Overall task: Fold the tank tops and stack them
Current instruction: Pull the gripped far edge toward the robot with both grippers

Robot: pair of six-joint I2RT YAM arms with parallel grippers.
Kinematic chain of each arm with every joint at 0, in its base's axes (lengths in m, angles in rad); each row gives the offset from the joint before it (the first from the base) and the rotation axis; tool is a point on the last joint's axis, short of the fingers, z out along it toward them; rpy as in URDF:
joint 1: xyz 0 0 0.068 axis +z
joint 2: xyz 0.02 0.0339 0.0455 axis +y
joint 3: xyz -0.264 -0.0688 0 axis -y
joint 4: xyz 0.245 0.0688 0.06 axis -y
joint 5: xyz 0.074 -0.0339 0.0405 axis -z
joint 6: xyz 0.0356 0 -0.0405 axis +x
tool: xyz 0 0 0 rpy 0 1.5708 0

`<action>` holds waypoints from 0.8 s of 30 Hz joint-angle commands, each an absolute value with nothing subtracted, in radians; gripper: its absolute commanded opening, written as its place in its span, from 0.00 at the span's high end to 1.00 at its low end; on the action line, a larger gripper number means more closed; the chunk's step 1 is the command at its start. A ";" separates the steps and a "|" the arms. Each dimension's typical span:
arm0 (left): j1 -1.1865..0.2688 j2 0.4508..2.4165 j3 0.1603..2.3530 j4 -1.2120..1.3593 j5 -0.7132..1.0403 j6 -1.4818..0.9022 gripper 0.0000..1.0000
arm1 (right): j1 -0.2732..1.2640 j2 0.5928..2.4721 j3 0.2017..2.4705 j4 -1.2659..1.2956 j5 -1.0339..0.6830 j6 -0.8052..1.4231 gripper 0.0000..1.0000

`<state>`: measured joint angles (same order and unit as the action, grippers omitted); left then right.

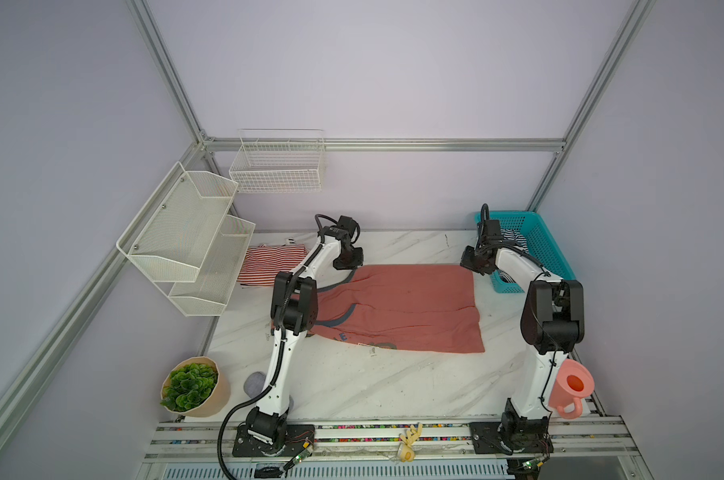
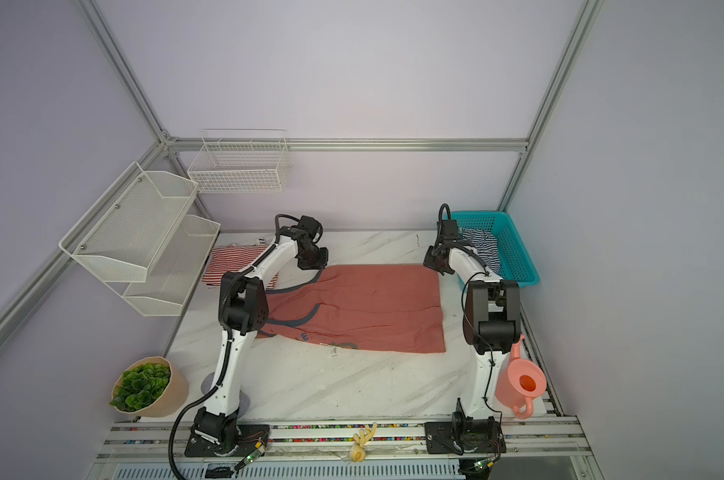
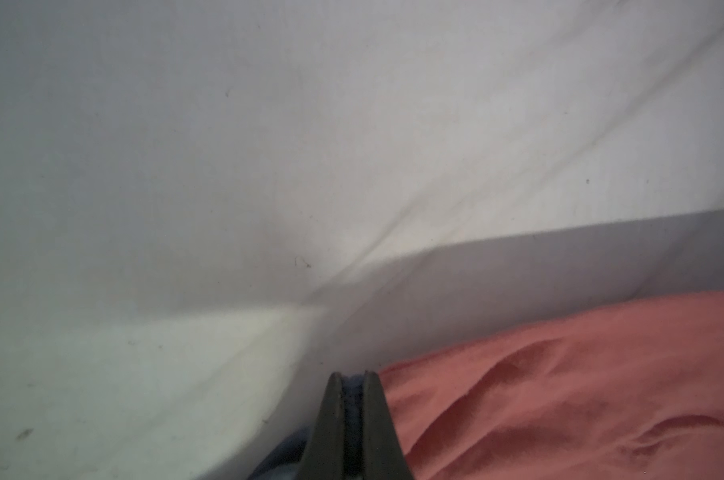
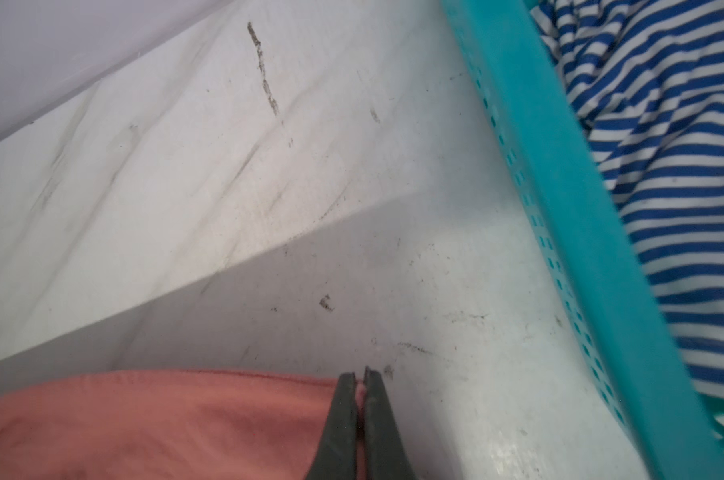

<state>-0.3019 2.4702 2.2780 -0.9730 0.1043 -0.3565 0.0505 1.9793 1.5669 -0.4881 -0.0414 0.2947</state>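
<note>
Left wrist: left tool point(image 3: 350, 375) is seen clamped on salmon tank top point(image 3: 559, 395) trim; right wrist: right tool point(image 4: 361, 372) on its hem corner; far edge should be lifted evenly & taut.

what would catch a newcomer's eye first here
The salmon tank top spread out in the middle, with the left gripper and right gripper each pinching its far edge. Then the navy striped top heaped in the teal basket far right, and the red striped top far left.

Left arm point(image 1: 314, 259) and right arm point(image 1: 514, 262) reaching forward, low; left fingers point(image 3: 331, 424) and right fingers point(image 4: 339, 419) pinched together.
</note>
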 commanded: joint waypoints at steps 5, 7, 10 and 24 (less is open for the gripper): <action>-0.315 2.300 2.117 -0.942 0.071 -0.370 1.00 | 0.046 1.847 1.421 -0.471 -0.048 0.267 1.00; -0.319 2.266 2.075 -0.934 0.060 -0.371 1.00 | 0.046 1.813 1.384 -0.469 -0.046 0.270 1.00; -0.330 2.213 2.013 -0.924 0.042 -0.373 1.00 | 0.048 1.762 1.327 -0.459 -0.050 0.277 1.00; -0.382 2.003 1.688 -0.900 -0.043 -0.412 1.00 | 0.047 1.640 1.105 -0.436 -0.070 0.312 1.00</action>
